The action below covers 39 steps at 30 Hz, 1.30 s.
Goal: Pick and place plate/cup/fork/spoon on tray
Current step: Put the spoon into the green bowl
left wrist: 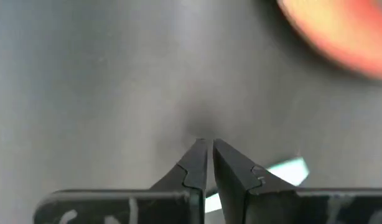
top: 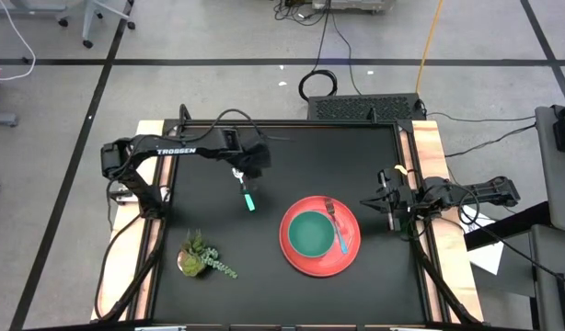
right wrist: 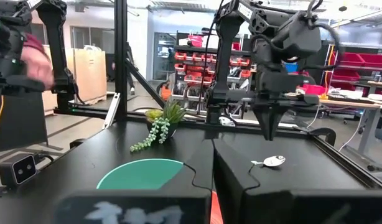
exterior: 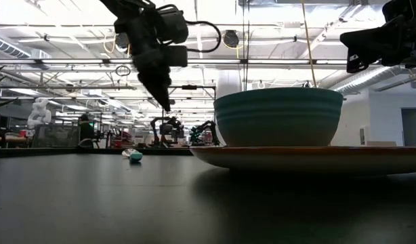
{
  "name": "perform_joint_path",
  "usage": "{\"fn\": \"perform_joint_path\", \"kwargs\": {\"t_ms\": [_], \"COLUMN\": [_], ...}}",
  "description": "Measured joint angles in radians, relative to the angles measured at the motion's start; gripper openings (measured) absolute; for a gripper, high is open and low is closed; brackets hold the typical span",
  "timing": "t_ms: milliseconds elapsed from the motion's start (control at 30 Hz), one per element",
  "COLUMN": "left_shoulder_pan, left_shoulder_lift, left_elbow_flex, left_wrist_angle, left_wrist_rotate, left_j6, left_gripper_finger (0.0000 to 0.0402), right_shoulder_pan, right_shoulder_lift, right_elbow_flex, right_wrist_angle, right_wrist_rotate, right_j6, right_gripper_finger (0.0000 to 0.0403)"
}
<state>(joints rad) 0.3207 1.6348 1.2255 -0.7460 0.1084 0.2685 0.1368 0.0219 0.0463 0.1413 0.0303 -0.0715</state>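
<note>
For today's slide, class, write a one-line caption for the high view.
Left end effector poised above the spoon; cup and fork already on the tray.

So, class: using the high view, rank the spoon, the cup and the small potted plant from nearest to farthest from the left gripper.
From the left gripper:
1. Spoon, lying on the table just below the fingertips.
2. Cup, on the red tray, toward the right arm's side.
3. Potted plant, near the table's front-left edge; close to the cup's distance, only slightly farther.

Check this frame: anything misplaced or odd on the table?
Only the spoon is off the tray; it lies on the table under the shut left gripper. The cup and fork sit on the tray.
</note>
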Motion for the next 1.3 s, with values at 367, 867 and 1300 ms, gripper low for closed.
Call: {"fn": "perform_joint_path", "kwargs": {"t_ms": [367,867,1300], "left_shoulder_pan": [-0.009,-0.065,-0.100], "left_shoulder_lift": [0.003,0.030,0.132], "left_elbow_flex": [-0.001,-0.001,-0.003], "left_wrist_angle": [-0.177,-0.138,-0.245], "left_wrist_rotate": [-0.171,0.013,-0.126], "left_j6": [0.692,0.616,0.822], "left_gripper_finger": [0.0031,0.0072,0.0240], "right_shoulder_pan": [0.000,0.000,0.000], "right_shoulder_lift": [0.000,0.000,0.005], "right_elbow_flex": [0.000,0.000,0.000], "right_wrist_angle": [0.002,0.000,0.004], "right_wrist_rotate": [0.005,0.052,0.052], "right_j6": [-0.017,-0.006,0.008], "right_gripper_finger": [0.0000,0.0000,0.0000]}}
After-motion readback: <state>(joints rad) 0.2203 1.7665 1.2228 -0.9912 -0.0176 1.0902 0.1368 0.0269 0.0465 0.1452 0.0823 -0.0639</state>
